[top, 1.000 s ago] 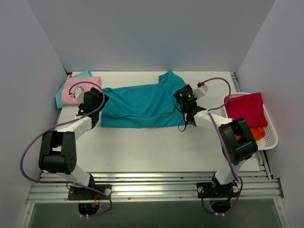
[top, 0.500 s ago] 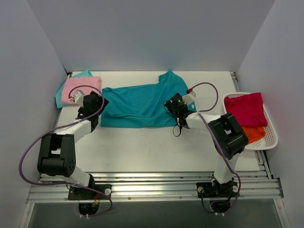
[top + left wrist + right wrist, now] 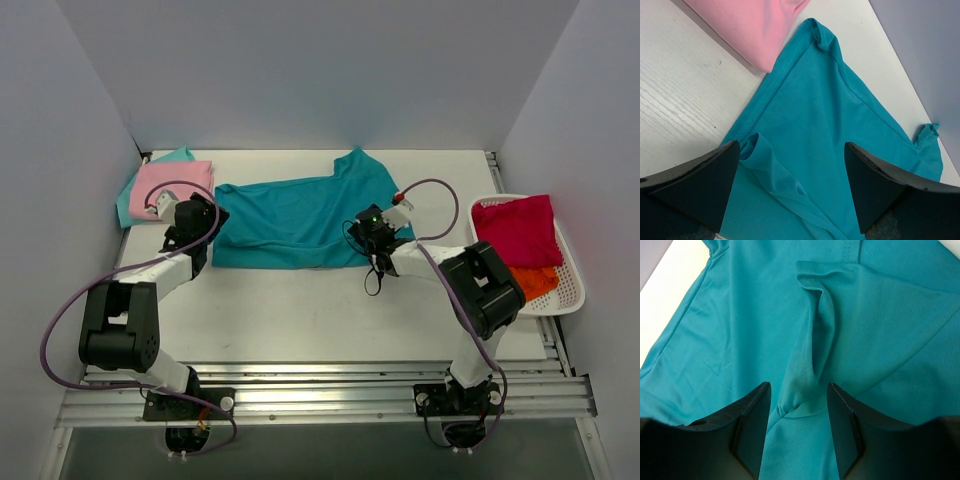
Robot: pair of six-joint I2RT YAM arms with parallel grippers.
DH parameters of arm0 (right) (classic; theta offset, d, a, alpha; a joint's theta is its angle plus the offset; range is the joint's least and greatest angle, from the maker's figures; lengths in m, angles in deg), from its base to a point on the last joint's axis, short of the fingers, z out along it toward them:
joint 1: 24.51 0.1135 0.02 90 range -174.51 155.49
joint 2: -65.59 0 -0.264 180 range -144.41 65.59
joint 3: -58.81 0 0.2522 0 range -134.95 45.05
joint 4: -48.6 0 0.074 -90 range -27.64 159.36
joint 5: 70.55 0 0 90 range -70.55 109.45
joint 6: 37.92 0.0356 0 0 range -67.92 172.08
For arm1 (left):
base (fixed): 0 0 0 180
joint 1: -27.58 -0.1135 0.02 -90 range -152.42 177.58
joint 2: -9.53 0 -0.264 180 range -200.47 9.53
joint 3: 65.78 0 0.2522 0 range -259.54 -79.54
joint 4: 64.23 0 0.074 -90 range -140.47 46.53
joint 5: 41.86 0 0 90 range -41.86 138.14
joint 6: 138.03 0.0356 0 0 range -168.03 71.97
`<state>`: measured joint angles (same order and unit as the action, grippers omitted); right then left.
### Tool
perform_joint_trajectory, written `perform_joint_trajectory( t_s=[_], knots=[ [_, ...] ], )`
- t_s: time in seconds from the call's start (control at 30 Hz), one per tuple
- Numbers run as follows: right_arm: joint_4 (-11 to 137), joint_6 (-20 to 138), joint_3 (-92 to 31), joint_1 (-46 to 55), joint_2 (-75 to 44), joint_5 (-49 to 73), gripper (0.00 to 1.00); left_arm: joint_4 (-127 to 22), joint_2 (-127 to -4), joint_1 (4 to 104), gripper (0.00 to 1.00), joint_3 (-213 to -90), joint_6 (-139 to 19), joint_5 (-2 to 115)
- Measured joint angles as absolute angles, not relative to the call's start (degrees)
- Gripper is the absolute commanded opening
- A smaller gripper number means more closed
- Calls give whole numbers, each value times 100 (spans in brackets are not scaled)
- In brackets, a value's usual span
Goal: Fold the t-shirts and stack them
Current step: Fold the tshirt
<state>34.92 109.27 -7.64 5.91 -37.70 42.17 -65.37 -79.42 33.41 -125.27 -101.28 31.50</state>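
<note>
- Pink shirt (image 3: 172, 187) sits folded far left, its corner right against the teal shirt (image 3: 290, 215); dragging teal sideways could pull that stack askew
- Left gripper (image 3: 791, 146) hangs over teal's left end, jaws wide apart, holding nothing; a small roll of cloth lies by one finger, and closing there risks catching one layer only
- Teal lies spread across the back-middle of the table (image 3: 300, 310), with bare room in front for folding
- Right gripper (image 3: 799, 387), jaws parted, straddles a raised pleat at teal's right end; a shallow bite could slip
- Basket (image 3: 570, 295) far right crowds that arm's outward swing
</note>
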Motion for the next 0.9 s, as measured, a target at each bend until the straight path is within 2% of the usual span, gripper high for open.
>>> perform_joint_trajectory(
  t_s=[0.17, 0.27, 0.3, 0.43, 0.67, 0.77, 0.8, 0.83, 0.9],
  knots=[
    [3540, 10925, -744, 637, -3770, 4309, 39, -6580, -7946, 3343, 94, -12516, -10131, 3174],
    [3536, 10918, -744, 645, -3770, 4324, 29, -6622, -7946, 3343, 94, -12495, -10128, 3180],
    [3536, 10905, -744, 659, -3770, 4324, 19, -6622, -7946, 3343, 94, -12488, -10131, 3180],
    [3514, 10883, -895, 667, -3940, 4344, 7, -6650, -7948, 3341, 94, -12486, -10128, 3180],
    [3485, 10818, -1472, 667, -4509, 4296, 5, -6696, -7946, 3279, 94, -12444, -10109, 3180],
    [3520, 10778, -1627, 667, -4533, 4300, 23, -6698, -7946, 3231, 94, -12409, -10083, 3174],
    [3520, 10750, -1671, 667, -4530, 4311, 42, -6698, -7946, 3218, 94, -12403, -10074, 3172],
    [3511, 10770, -1695, 667, -4524, 4324, 50, -6701, -7946, 3209, 94, -12401, -10069, 3172],
    [3590, 10691, -1669, 667, -4439, 4427, 59, -6707, -7944, 3201, 94, -12401, -10050, 3172]
  ],
)
